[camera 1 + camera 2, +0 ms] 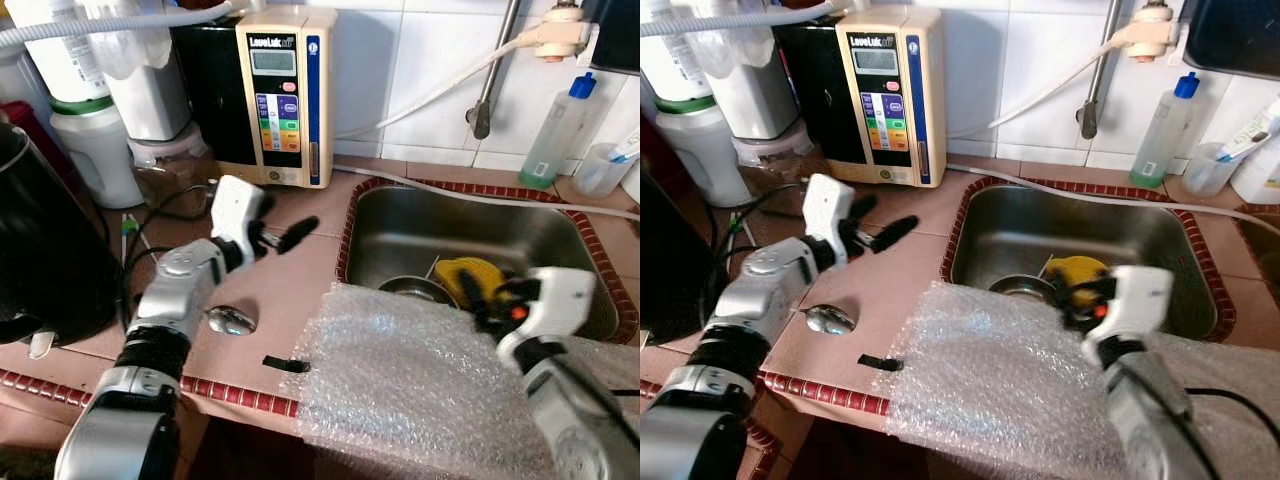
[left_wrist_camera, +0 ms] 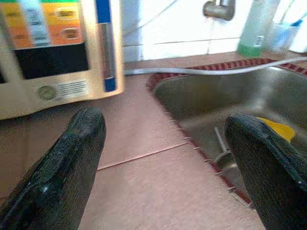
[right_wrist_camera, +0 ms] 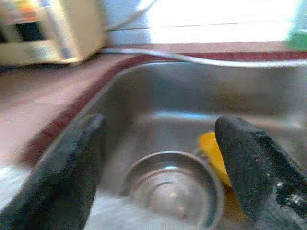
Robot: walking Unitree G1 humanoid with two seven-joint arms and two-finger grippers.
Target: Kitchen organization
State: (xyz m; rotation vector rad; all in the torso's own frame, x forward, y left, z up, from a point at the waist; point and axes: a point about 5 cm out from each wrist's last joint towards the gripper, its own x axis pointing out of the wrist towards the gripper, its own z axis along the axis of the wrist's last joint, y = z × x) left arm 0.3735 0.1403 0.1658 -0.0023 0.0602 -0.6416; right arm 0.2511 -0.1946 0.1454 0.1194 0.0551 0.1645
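Note:
My left gripper [image 1: 285, 235] hovers open over the pink tiled counter [image 1: 290, 290], just left of the steel sink [image 1: 560, 240]; nothing is between its fingers [image 2: 81, 139]. A little above the sink's front edge, my right gripper [image 1: 485, 295] is open and empty too. Beyond its fingertips [image 3: 249, 153], a round metal bowl [image 3: 175, 184] and a yellow thing [image 1: 462, 275] lie in the sink. A sheet of bubble wrap [image 1: 400, 380] lies over the counter's front edge and the sink's near rim, partly under my right arm.
A metal spoon [image 1: 230, 320] and a small black piece [image 1: 285, 364] lie on the counter. A beige water machine [image 1: 285, 95], white jugs [image 1: 95, 150] and loose cables [image 1: 165, 215] stand at the back left. A black appliance [image 1: 40, 260] is at far left, a plastic bottle [image 1: 560, 130] behind the sink.

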